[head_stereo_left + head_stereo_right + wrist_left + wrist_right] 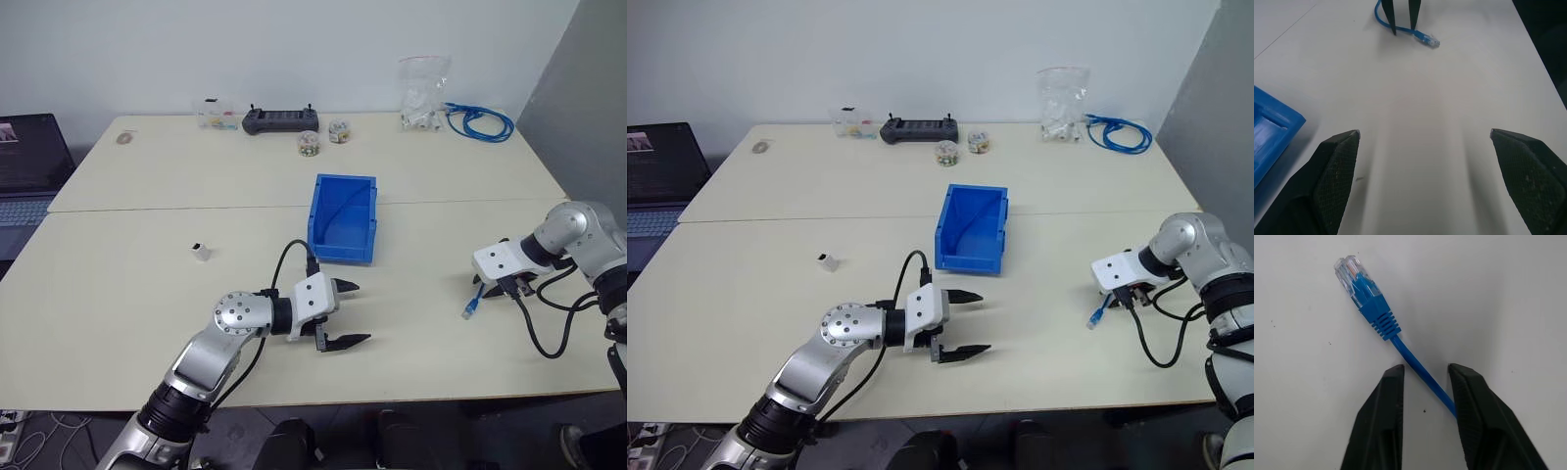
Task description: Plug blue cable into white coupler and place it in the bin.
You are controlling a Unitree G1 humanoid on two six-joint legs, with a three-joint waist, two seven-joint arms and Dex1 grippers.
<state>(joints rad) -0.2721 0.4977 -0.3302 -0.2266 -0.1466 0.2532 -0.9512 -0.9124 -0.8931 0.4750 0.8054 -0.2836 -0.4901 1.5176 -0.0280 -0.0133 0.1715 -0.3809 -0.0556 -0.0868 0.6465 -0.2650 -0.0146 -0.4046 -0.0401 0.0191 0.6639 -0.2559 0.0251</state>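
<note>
The blue cable [472,309] lies on the table at the right, its clear plug [1349,271] pointing toward the table's front edge. My right gripper [1426,369] points down over it. Its fingers straddle the strand with a narrow gap, wider than the cable, which slips under one fingertip [1464,382]. The white coupler [201,252] sits alone on the table at the left. The blue bin [343,251] stands open-topped at the centre. My left gripper [362,313] hovers just in front of the bin, wide open and empty, aimed toward the cable [1420,35].
Along the back edge stand a clear bag [423,93], a coiled blue cable bundle [480,122], a black controller [281,119], two small jars [308,143] and a clear box [216,116]. A laptop [29,166] sits far left. The table's right edge runs close to my right arm.
</note>
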